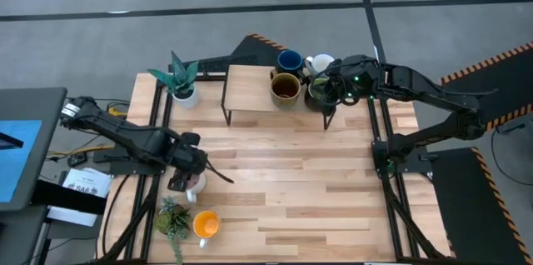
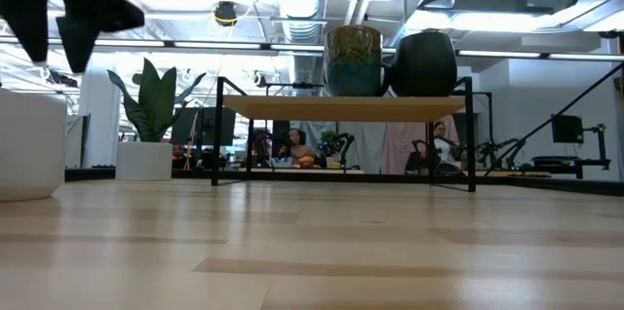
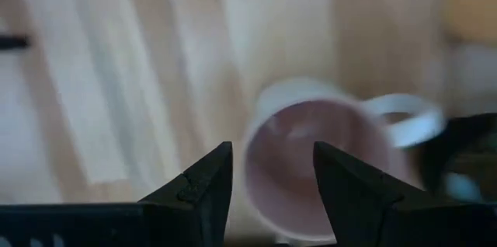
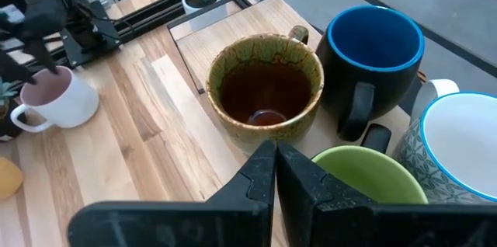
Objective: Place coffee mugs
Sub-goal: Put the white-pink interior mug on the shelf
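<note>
Four mugs stand on a small wooden riser (image 1: 250,90) at the table's far side: dark blue (image 4: 375,41), brown (image 4: 268,92), green (image 4: 365,175) and white (image 4: 466,146). My right gripper (image 4: 276,161) is shut just above the green mug, near the brown one, and touches nothing. The pale pink mug (image 3: 311,161) stands upright on the table near the left edge. My left gripper (image 3: 268,177) hangs open above it, fingers either side of its rim, clear of it in the low view (image 2: 68,18). The orange mug (image 1: 206,224) stands near the front edge.
A white pot with a spiky teal plant (image 1: 183,80) stands left of the riser. A small bushy plant (image 1: 172,217) sits beside the orange mug. The bare wooden table (image 1: 308,182) stretches across the middle and right.
</note>
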Controlling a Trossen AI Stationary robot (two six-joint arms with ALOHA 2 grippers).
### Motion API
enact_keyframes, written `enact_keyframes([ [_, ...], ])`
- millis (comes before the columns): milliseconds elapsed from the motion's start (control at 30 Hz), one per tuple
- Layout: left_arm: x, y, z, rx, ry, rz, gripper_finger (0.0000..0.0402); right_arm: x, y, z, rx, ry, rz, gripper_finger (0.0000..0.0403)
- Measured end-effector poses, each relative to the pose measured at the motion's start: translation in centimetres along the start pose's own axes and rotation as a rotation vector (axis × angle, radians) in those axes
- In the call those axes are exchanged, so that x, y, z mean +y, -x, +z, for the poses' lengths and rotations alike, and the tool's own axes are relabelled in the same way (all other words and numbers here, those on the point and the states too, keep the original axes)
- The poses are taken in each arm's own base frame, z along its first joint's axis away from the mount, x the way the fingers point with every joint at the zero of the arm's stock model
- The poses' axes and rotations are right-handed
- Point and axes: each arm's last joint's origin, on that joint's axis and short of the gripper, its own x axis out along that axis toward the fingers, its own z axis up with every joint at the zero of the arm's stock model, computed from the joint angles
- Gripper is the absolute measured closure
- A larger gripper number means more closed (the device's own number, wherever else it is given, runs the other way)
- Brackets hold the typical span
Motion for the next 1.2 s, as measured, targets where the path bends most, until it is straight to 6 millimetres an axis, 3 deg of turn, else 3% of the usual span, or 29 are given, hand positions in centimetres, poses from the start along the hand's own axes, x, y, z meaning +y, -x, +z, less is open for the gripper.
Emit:
enact_keyframes([
  [600, 0.0, -4.5, -2.4, 0.120, 0.052, -0.007, 0.0236, 0.0, -0.1, 0.0, 0.002, -0.027, -0.001, 0.0361],
  [900, 0.3, -3.7, -1.8, 0.079, 0.135, -0.004, 0.0236, 0.0, -0.1, 0.0, 0.002, -0.023, -0.002, 0.0361],
  [1067, 0.5, -2.0, -0.7, 0.020, 0.085, 0.044, 0.0237, 0.0, -0.1, 0.0, 0.002, -0.015, -0.002, 0.0361],
  [1200, 0.7, -2.2, -1.0, 0.048, 0.044, 0.067, 0.0236, 0.0, -0.1, 0.0, 0.002, -0.015, -0.002, 0.0361],
])
